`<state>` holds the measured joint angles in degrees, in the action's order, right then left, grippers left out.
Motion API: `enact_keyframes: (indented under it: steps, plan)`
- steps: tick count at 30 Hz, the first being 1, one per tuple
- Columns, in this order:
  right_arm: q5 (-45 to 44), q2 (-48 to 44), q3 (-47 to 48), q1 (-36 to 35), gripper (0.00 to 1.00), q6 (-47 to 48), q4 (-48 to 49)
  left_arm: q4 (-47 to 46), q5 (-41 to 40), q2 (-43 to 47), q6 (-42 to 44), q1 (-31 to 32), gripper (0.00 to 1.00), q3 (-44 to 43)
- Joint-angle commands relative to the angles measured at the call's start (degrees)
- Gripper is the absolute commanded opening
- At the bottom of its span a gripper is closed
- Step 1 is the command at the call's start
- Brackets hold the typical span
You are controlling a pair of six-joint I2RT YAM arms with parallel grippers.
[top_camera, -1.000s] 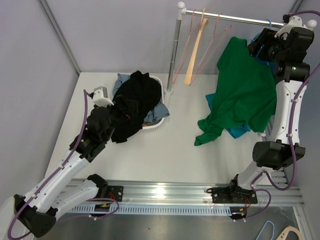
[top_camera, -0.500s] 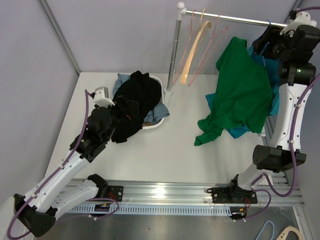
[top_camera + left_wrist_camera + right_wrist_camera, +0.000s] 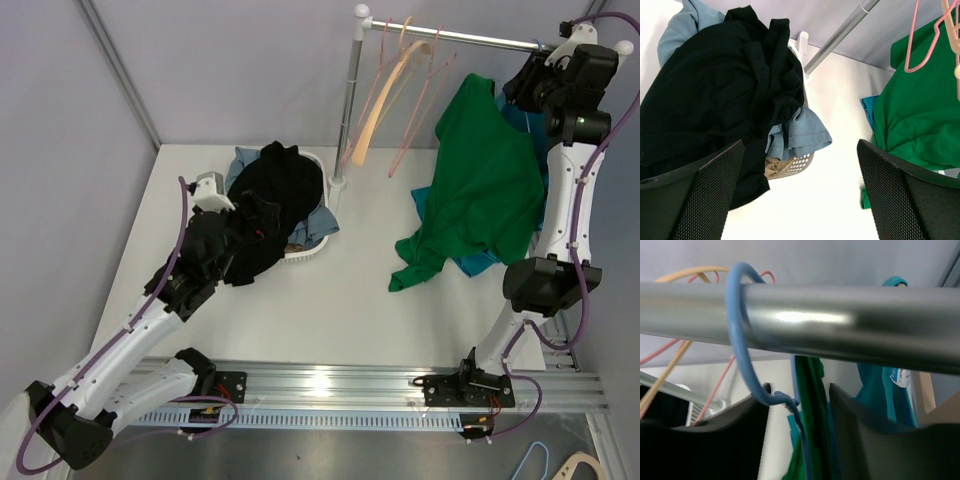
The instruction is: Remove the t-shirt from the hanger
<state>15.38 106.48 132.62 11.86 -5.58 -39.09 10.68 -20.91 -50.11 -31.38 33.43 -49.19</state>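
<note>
Green cotton t-shirt [image 3: 485, 180] hangs on a thin blue wire hanger [image 3: 740, 340] at the right end of the metal rail [image 3: 850, 320], with its hem on the white table [image 3: 350, 300]. The right gripper [image 3: 797, 405] has its fingers on either side of the hanger neck and collar; I cannot tell if they press. Pinching wire together with cloth could drag the hook off. The left gripper [image 3: 800, 145], fingers wide apart, is too far away to help.

Under the rail [image 3: 470, 37], t-shirt [image 3: 485, 180] hangs right of basket [image 3: 305, 253]

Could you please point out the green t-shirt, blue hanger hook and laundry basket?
green t-shirt [image 3: 485, 190], top external view, middle of the cloth
blue hanger hook [image 3: 738, 340], right wrist view, its left curve
laundry basket [image 3: 792, 167], left wrist view, perforated wall
</note>
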Motion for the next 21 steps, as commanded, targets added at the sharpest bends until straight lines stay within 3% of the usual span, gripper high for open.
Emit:
enact_keyframes:
  steps: [1, 3, 6, 15, 21]
  plan:
    - [1.1, 0.0, 2.7, 0.1, 0.34, 0.2, 1.5, -2.5, -1.3, -0.5, 1.5, 0.5, 1.00, -2.7]
    - [1.2, -0.1, 2.7, 0.0, 0.11, 0.2, 1.4, -2.5, -1.2, -0.8, 1.4, 0.5, 1.00, -2.7]
    - [1.6, -0.6, 3.3, -0.3, 0.00, 0.5, 1.2, -2.6, -0.9, -0.7, 1.1, 0.6, 0.99, -2.2]
    - [2.6, -2.6, 9.9, -2.8, 0.00, -1.0, 0.6, -2.8, -0.1, 0.9, 1.3, 1.1, 0.99, -2.2]
    - [1.0, -7.9, 7.2, -5.5, 0.00, -1.8, 1.1, -8.2, -1.5, 1.4, 16.2, 10.8, 0.99, -4.4]
